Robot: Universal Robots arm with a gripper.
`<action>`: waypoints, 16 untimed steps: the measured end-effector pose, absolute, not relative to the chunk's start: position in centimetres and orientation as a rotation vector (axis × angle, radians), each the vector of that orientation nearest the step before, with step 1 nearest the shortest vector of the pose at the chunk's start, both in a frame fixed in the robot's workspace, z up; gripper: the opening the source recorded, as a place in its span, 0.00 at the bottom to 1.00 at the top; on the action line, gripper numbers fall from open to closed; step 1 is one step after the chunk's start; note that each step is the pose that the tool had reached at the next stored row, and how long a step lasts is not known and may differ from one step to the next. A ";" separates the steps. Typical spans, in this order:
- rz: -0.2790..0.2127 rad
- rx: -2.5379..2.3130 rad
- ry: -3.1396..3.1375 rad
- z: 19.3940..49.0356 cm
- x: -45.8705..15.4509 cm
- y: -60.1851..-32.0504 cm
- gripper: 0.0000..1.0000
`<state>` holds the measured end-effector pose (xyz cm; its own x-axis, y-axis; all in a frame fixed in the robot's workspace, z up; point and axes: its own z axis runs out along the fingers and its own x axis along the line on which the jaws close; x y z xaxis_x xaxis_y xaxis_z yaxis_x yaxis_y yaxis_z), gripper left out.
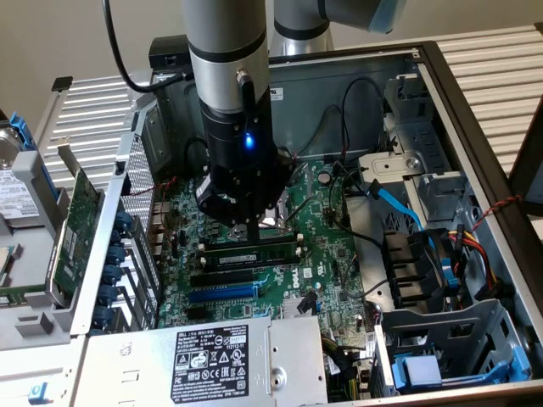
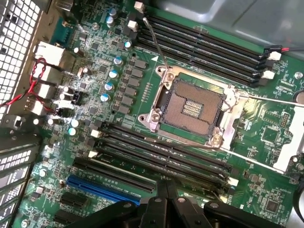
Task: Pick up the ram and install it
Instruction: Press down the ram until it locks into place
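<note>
Exterior view: hand point(image 1: 254, 229) partly hiding ram point(image 1: 254, 254).

Green ram point(image 1: 250, 255) flat in slot

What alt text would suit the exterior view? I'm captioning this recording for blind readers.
A robot arm's shut gripper presses down on the ram, a green stick lying in a black slot on the motherboard of an open computer case. A power supply sits in the foreground, and an expansion card stands at the exterior view's left.
</note>
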<state>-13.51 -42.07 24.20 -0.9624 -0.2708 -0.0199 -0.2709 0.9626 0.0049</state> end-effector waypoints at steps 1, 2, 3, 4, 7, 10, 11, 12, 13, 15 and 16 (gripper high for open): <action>0.012 -0.405 3.096 24.2 -13.5 -42.1 0.11; 0.012 -0.383 3.099 24.2 -13.5 -42.1 0.11; 0.011 -0.361 3.101 24.2 -13.5 -42.1 0.11; 0.011 -0.338 3.104 24.2 -13.5 -42.1 0.11; 0.010 -0.270 3.111 24.2 -13.5 -42.1 0.11; 0.010 -0.201 3.116 24.2 -13.5 -42.1 0.11; 0.010 -0.179 3.117 24.2 -13.5 -42.1 0.11; 0.009 -0.156 3.118 24.2 -13.5 -42.1 0.11; 0.009 -0.133 3.119 24.2 -13.5 -42.1 0.11; 0.009 -0.085 3.121 24.2 -13.5 -42.1 0.11; 0.008 -0.063 3.121 24.2 -13.5 -42.1 0.11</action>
<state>-13.51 -42.07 24.21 -0.9990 -0.0400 -0.0198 -0.0401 0.9992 0.0049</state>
